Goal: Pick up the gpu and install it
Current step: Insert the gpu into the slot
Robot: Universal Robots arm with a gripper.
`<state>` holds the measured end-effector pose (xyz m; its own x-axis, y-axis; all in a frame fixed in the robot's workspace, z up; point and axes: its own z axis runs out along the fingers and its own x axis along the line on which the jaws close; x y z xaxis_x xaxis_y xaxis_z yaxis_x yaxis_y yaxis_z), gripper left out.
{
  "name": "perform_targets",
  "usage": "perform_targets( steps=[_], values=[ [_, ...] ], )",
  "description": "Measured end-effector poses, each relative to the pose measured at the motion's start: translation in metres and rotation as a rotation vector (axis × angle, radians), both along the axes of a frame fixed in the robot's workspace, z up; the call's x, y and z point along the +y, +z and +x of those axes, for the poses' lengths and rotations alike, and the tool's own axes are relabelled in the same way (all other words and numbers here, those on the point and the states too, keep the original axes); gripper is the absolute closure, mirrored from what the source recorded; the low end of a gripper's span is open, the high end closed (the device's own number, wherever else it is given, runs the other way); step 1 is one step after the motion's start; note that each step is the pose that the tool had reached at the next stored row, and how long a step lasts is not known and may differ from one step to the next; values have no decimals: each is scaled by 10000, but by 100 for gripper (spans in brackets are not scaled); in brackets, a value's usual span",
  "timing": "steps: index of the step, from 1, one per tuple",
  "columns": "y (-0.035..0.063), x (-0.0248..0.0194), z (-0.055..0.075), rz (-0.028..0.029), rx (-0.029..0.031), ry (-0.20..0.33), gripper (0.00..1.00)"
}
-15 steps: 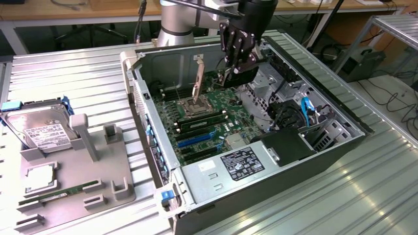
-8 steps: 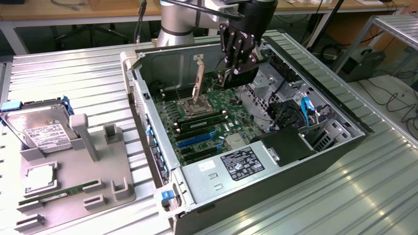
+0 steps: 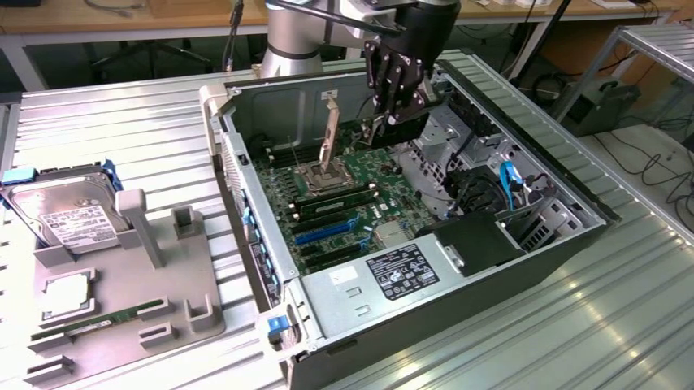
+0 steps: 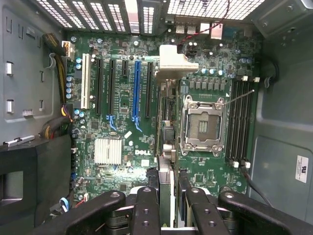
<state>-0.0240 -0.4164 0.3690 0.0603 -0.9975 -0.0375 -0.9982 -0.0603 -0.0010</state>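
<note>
Your gripper [image 3: 396, 110] is clamped on the gpu [image 3: 331, 130], held edge-on above the motherboard [image 4: 146, 127]. Off to one side: CPU socket [image 4: 201, 122]. Blue slot [image 4: 136, 90] sits just beside; drive cage [image 3: 477, 175] nearby.

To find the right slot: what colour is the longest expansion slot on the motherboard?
Blue: the long plastic expansion slot on the green motherboard, best in the wrist view.

GPU [image 4: 166, 147] edge-on between fingers [image 4: 145, 210], its faces hidden; hard drive [image 3: 60, 213] label unreadable.
</note>
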Motion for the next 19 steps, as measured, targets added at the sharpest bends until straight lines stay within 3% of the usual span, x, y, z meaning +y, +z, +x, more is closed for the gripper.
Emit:
perform_targets(
  steps=[19],
  values=[
    [-32,-39,-32,1,0,0,74]
  ],
)
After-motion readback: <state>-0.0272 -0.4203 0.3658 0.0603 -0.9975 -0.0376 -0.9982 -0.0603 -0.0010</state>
